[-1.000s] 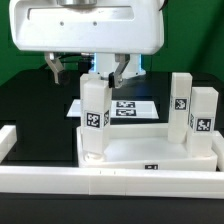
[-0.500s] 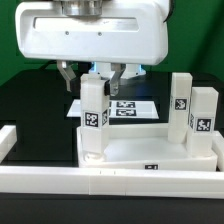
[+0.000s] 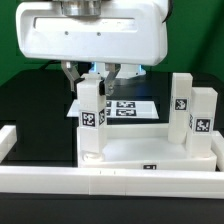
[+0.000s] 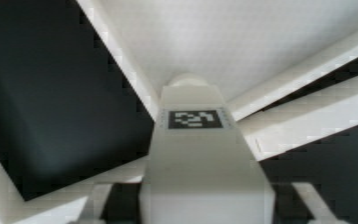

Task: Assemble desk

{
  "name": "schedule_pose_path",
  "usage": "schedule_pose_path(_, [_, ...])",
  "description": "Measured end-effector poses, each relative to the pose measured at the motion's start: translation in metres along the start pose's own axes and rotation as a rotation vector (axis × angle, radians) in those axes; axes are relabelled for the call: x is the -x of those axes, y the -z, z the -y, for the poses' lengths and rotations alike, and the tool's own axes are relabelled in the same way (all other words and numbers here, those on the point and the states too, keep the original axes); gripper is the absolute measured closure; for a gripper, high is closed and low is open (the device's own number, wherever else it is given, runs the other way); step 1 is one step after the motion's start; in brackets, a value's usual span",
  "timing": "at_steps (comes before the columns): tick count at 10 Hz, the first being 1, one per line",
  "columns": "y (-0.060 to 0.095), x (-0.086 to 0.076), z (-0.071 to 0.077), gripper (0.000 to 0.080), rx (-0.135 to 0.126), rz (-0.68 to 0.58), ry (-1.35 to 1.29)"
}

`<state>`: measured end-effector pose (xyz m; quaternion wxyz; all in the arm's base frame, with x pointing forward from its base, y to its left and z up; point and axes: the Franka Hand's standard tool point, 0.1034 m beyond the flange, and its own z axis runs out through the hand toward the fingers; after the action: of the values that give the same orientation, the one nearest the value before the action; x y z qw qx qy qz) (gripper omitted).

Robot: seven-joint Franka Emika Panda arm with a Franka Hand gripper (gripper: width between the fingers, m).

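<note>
We are seeing the gripper [image 3: 92,73] clamping its fingers on the top of an upright leg [image 3: 92,118] (tagged) standing in the desk panel's [image 3: 150,152] corner socket.

Marker board [image 3: 128,106] flat on black table [image 3: 30,105]; white rail [image 3: 60,180] in front.

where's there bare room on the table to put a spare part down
Free: the black table surface on the exterior view's left, between the front rail and the marker board. Crowded: the desk panel, with one leg under the pincer and two legs on the exterior view's right.
</note>
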<state>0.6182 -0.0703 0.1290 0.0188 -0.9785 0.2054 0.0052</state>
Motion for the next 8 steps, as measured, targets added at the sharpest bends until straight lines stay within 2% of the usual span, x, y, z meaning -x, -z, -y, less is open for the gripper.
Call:
schedule_pose_path(5, [-0.0005,-0.0009,-0.0006,0.0509,-0.004,-0.009,-0.406])
schedule_pose_path(8, [-0.0008,-0.0016,-0.0023,0.0509,-0.02,-0.007,-0.702])
